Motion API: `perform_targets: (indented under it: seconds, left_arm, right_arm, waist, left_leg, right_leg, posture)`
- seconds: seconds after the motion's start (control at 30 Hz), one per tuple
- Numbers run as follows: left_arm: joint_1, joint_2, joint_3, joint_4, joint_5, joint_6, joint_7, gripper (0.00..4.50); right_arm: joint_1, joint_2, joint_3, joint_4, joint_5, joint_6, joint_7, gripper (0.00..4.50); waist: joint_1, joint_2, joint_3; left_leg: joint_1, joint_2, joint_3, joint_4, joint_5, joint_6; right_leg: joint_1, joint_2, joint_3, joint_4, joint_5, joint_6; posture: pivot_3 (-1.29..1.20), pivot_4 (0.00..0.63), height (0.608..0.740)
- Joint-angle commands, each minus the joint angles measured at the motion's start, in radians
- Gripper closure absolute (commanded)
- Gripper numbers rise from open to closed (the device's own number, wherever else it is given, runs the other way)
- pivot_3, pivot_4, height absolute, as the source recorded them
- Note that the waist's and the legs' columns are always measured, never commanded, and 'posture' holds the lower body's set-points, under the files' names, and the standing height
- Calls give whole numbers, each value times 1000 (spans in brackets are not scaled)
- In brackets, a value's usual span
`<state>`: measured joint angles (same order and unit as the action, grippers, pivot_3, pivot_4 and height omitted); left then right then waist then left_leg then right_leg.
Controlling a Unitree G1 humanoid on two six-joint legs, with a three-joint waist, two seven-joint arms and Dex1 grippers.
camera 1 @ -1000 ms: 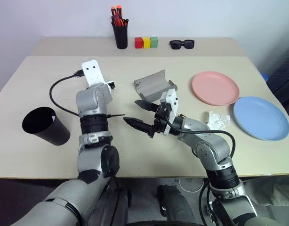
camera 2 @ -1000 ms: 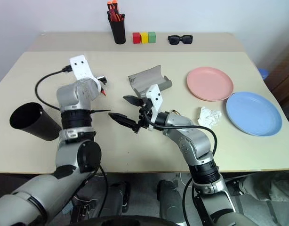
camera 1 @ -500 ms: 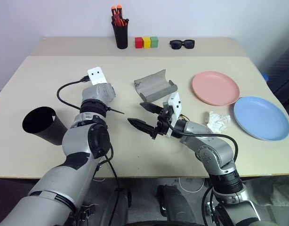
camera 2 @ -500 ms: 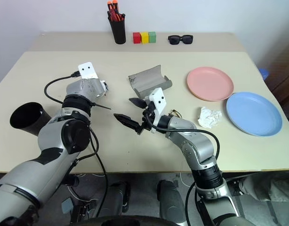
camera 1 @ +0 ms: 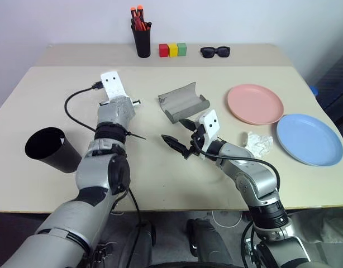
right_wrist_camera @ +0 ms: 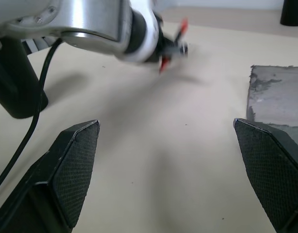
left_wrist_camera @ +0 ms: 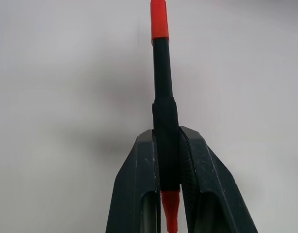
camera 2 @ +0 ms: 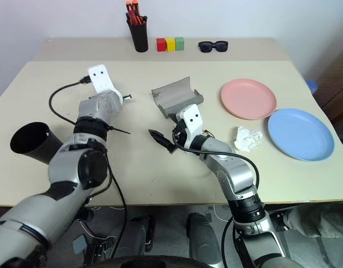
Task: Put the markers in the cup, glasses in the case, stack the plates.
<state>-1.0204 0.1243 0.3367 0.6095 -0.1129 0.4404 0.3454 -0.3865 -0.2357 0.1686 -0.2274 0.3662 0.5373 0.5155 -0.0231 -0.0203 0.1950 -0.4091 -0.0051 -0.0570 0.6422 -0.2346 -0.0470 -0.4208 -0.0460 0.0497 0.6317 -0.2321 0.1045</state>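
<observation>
Red-and-black marker (left_wrist_camera: 163, 121), clamped by the left gripper (left_wrist_camera: 167, 170) across its black middle, red cap jutting ahead of the fingers (left_wrist_camera: 137, 170) and a short red tail behind. Looks light, stiff and smooth-sided, so likely to swivel or slip in a narrow pinch; best held near the middle, as now, and kept tip-down over the cup. Wide black cup (camera 1: 47, 149) standing upright on the bench (camera 1: 149, 167), well off to that gripper's left and nearer the robot. Right gripper (camera 1: 179, 135) spread wide and empty, the open grey case (camera 1: 182, 101) just beyond it. Pink plate (camera 1: 255, 104) and blue plate (camera 1: 309, 139) apart, unstacked.
</observation>
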Motion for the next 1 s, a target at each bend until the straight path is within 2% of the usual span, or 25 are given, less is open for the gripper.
perform_targets:
  seconds: [0.03,0.1,0.23,0.43,0.73,1.0]
  left_arm:
    - [124,17,-55,-406,6,-82,-65,4481]
    - [257,45,-80,-644,52,-104,-79,4481]
    - [490,96,-99,-973,172,-113,-68,4481]
    - [750,47,-53,-1231,318,-81,18,4481]
    - [978,-24,-61,-1287,421,-151,44,4481]
    - [1046,-68,-52,-1205,415,-248,54,4481]
  right_arm:
    - [-8,12,-17,-23,22,-15,17,0]
    - [-4,7,-27,-51,91,13,75,0]
    - [2,-27,-24,-103,196,70,186,0]
    - [-3,-46,8,-121,248,102,262,0]
    - [-24,-25,33,-96,240,88,279,0]
    - [-16,-22,32,-107,237,91,268,0]
  waist:
    - [2,0,0]
    - [4,0,0]
    - [6,0,0]
    - [10,0,0]
    - [9,0,-1]
    - [9,0,-1]
  left_leg:
    - [0,0,1,-1,0,0]
    - [-1,0,0,-2,1,-1]
    - [0,0,1,-2,1,-1]
    - [0,1,0,3,1,-1]
    - [1,1,-1,4,1,-1]
    - [1,1,0,4,0,0]
  right_leg:
    - [-1,0,1,0,0,0]
    - [-2,0,1,0,0,-1]
    - [-2,0,1,0,1,-1]
    - [3,1,0,-1,0,-2]
    - [4,1,-1,-1,-2,-5]
    - [4,1,-1,-2,-2,-5]
  posture:
    - [0,150,740]
    - [0,150,740]
    - [0,150,740]
    - [0,150,740]
    - [0,150,740]
    - [0,150,740]
